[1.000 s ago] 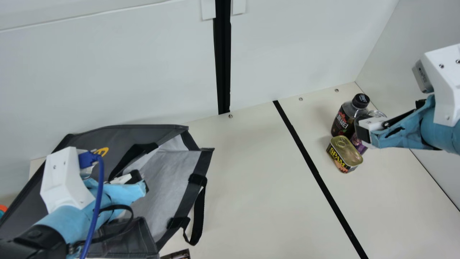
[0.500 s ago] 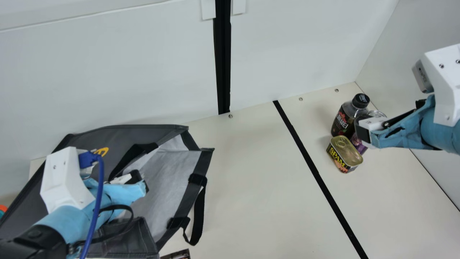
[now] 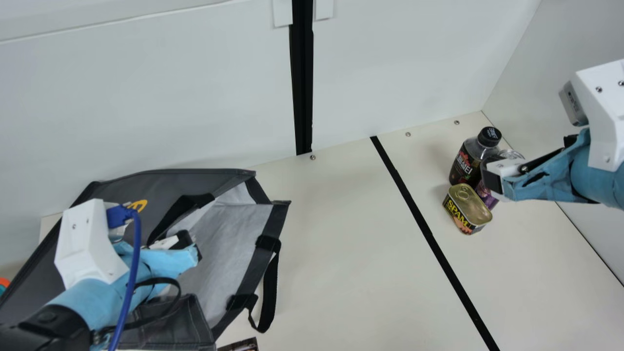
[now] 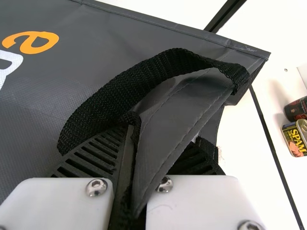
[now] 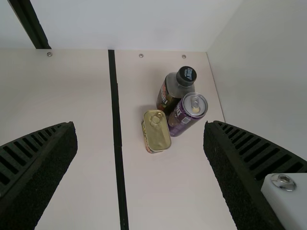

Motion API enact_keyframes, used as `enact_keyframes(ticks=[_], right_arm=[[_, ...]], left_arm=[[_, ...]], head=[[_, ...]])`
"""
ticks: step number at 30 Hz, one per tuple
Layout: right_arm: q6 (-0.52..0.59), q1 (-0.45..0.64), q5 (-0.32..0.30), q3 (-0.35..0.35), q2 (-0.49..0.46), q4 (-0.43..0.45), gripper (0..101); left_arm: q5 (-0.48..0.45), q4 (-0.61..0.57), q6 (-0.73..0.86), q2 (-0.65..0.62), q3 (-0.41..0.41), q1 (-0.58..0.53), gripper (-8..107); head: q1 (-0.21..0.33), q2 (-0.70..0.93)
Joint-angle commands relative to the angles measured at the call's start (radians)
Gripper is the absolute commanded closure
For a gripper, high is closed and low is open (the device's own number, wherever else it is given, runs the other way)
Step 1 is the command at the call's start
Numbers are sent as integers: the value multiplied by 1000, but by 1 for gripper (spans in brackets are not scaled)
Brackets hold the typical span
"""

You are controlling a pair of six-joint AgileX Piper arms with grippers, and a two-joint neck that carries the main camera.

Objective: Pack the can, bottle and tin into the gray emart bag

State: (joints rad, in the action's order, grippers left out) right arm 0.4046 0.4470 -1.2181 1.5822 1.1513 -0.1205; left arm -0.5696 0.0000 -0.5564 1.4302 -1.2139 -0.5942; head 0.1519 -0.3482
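In the main view my left gripper (image 3: 187,246) is at the mouth of the gray bag (image 3: 165,181), which lies on its side with its opening to the right. The left wrist view has my left gripper (image 4: 144,160) shut on the bag's edge, beside a black strap. My right gripper (image 3: 492,178) hangs over the group at the right; in the right wrist view my right gripper (image 5: 140,132) stands open, holding nothing. The dark bottle (image 5: 168,98), purple can (image 5: 181,117) and gold-topped tin (image 5: 157,132) stand close together. The tin (image 3: 469,204) is nearest the table's front.
A black line (image 3: 429,234) crosses the table between bag and group. White walls (image 3: 390,63) rise behind and at the right. A small dark printed item (image 3: 240,345) lies at the bottom edge, an orange object (image 3: 4,282) at the far left.
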Motion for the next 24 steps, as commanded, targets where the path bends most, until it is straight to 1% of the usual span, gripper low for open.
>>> enact_keyframes(ticks=[1,9,18,24], right_arm=[[-7,-6,0,3,3,7,10],[2,-2,3,27,35,-1,10],[44,42,6,51,80,-26,10],[62,62,4,60,109,-27,10]], left_arm=[[0,0,0,0,0,0,89],[0,0,0,0,0,0,89],[0,0,0,0,0,0,89],[0,0,0,0,0,0,89]], head=[[23,-1],[23,-1],[23,-1],[23,-1]])
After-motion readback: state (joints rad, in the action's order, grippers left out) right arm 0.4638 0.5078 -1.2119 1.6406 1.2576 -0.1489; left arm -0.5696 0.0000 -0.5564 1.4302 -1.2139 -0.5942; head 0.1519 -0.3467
